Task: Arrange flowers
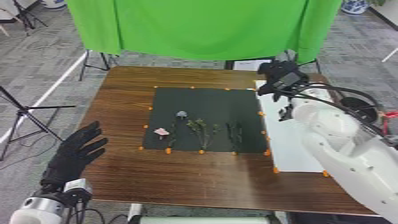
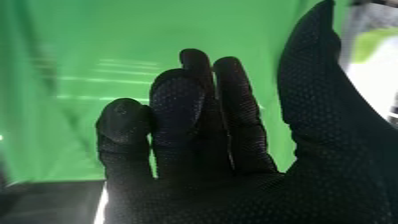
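In the head view my right hand (image 1: 282,77) is over the far right of the table, above the top end of the white board, with its fingers relaxed. The right wrist view has the same right hand (image 2: 204,170) with fingers extended, thumb apart and nothing held. My left hand (image 1: 71,155) stays at the table's left edge, fingers spread and empty. On the dark mat (image 1: 213,100) lie a pink flower (image 1: 161,132), a pale blue flower (image 1: 181,114), green stems (image 1: 202,131) and darker stems (image 1: 234,135).
A white board (image 1: 298,155) lies along the mat's right side, under my right arm. Orange markers line the mat and board. A dark round container (image 1: 357,106) stands right of the arm. Beyond the brown table (image 1: 195,185) hangs a green cloth (image 1: 195,30).
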### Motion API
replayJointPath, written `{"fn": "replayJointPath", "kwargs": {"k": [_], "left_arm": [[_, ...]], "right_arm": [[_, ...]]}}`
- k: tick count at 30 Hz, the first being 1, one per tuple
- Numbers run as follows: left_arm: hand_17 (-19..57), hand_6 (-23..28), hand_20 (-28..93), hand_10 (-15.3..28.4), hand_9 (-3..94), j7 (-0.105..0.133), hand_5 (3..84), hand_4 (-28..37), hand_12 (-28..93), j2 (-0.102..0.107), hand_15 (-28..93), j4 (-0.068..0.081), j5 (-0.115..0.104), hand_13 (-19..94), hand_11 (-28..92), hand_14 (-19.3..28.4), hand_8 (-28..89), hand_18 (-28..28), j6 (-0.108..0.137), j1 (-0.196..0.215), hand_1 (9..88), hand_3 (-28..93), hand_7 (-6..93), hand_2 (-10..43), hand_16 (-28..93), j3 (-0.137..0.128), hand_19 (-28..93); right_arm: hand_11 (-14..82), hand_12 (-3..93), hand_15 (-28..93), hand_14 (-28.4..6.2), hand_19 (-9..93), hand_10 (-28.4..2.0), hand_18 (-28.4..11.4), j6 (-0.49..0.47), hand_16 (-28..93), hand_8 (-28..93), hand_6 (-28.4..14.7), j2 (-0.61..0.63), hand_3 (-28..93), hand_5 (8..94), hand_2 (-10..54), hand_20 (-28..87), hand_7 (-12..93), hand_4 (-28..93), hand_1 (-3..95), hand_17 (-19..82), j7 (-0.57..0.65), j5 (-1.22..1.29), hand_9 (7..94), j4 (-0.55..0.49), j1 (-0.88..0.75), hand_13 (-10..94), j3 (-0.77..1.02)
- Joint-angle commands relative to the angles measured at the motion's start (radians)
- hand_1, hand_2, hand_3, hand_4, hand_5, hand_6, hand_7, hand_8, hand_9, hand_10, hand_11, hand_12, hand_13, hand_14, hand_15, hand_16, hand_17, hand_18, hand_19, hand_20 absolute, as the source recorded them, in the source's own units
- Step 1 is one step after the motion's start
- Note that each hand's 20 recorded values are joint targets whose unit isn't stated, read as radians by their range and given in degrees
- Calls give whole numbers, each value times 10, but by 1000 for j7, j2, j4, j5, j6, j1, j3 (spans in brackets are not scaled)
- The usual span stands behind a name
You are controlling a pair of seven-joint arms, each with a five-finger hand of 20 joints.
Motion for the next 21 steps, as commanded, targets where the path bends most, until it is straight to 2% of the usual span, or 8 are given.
{"fn": "replayJointPath", "kwargs": {"k": [1, 11, 14, 21], "left_arm": [[-93, 37, 87, 113, 220, -2, 299, -255, 177, -21, 318, -12, 1, 185, 209, 159, -103, 236, 2, 27, 265, 709, 206, -12, 6, -12, 416], [-93, 39, 86, 113, 220, -2, 298, -252, 178, -19, 319, -8, 3, 185, 207, 160, -102, 236, -4, 13, 267, 704, 205, -9, 5, -4, 417], [-93, 38, 86, 113, 219, -1, 299, -250, 178, -23, 319, -12, 3, 185, 207, 160, -102, 236, -1, 23, 266, 704, 204, -9, 5, -7, 417], [-93, 38, 85, 113, 220, 2, 298, -251, 179, -22, 318, -10, 3, 185, 206, 160, -101, 236, -6, 28, 267, 702, 204, -9, 5, -7, 416]], "right_arm": [[232, 223, 825, -85, 887, -123, -198, -61, 268, -144, -43, 116, 892, 395, -95, 566, 326, -283, 280, 293, 106, 12, 470, -18, -287, 556, 231], [230, 221, 824, -82, 886, -124, -198, -18, 254, -133, -50, 138, 894, 406, -95, 564, 325, -282, 291, 299, 192, -19, 478, 121, -268, 568, 201], [233, 220, 825, -81, 888, -124, -200, -48, 253, -137, -50, 142, 896, 413, -95, 563, 330, -283, 292, 301, 229, -34, 484, 142, -249, 571, 184], [237, 219, 822, -83, 889, -121, -204, -67, 254, -144, -44, 152, 900, 442, -95, 561, 331, -283, 295, 305, 266, -89, 510, 170, -250, 583, 163]]}}
